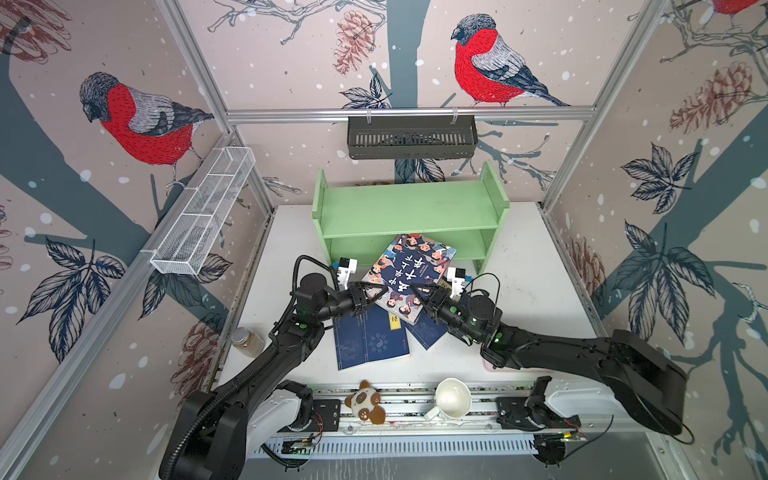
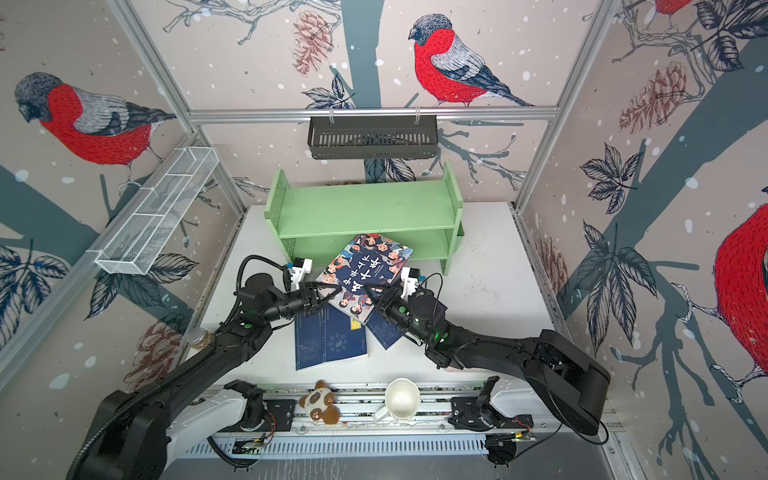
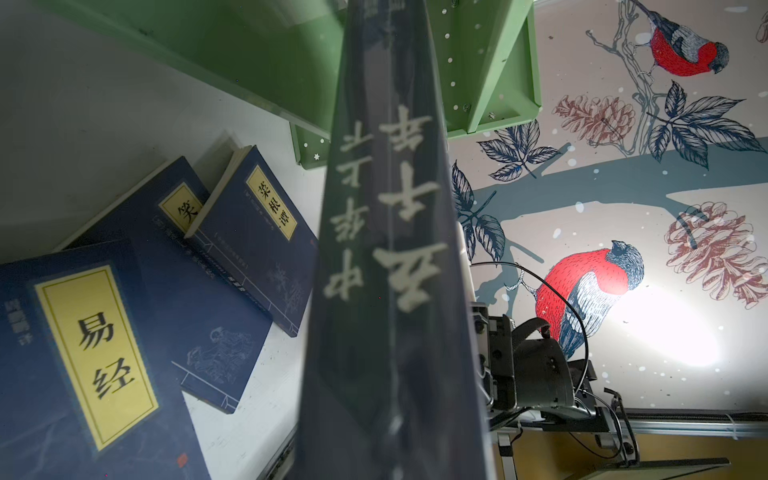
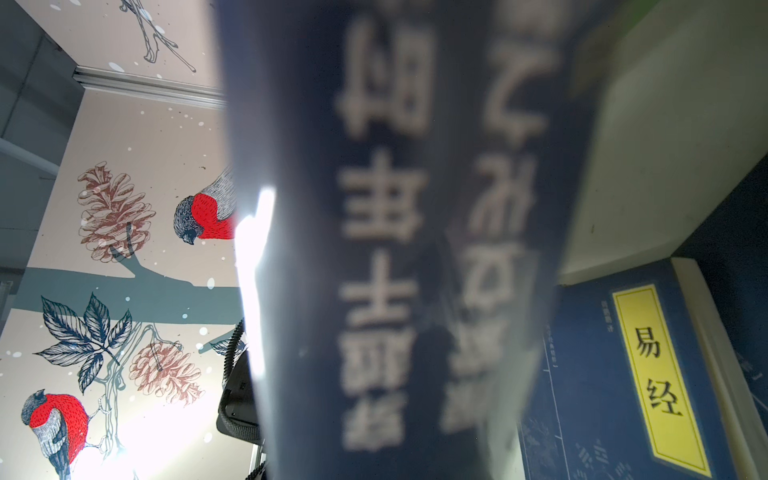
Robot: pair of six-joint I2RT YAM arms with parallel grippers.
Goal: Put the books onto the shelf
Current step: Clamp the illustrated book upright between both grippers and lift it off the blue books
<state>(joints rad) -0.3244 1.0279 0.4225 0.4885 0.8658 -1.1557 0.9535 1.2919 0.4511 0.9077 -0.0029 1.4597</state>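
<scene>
A large book with cartoon figures and white characters point(image 1: 409, 266) point(image 2: 365, 266) hangs tilted above the table, just in front of the light green shelf point(image 1: 407, 208) point(image 2: 365, 212). My left gripper point(image 1: 374, 297) point(image 2: 328, 295) is shut on its near left edge. My right gripper point(image 1: 419, 291) point(image 2: 372, 291) is shut on its near right edge. The middle of both wrist views is covered by this book point(image 3: 386, 249) point(image 4: 395, 249), which hides the jaws. Navy books with yellow labels point(image 1: 370, 345) point(image 1: 428, 332) point(image 3: 83, 353) point(image 4: 623, 374) lie flat and overlapping below it. Both shelf tiers show no books.
A black slotted basket point(image 1: 411, 137) hangs on the back rail. A white wire mesh basket point(image 1: 203, 212) is fixed to the left wall. A jar point(image 1: 245, 340) stands beside the left arm. A plush panda point(image 1: 365, 405) and a white mug point(image 1: 451, 399) lie on the front rail.
</scene>
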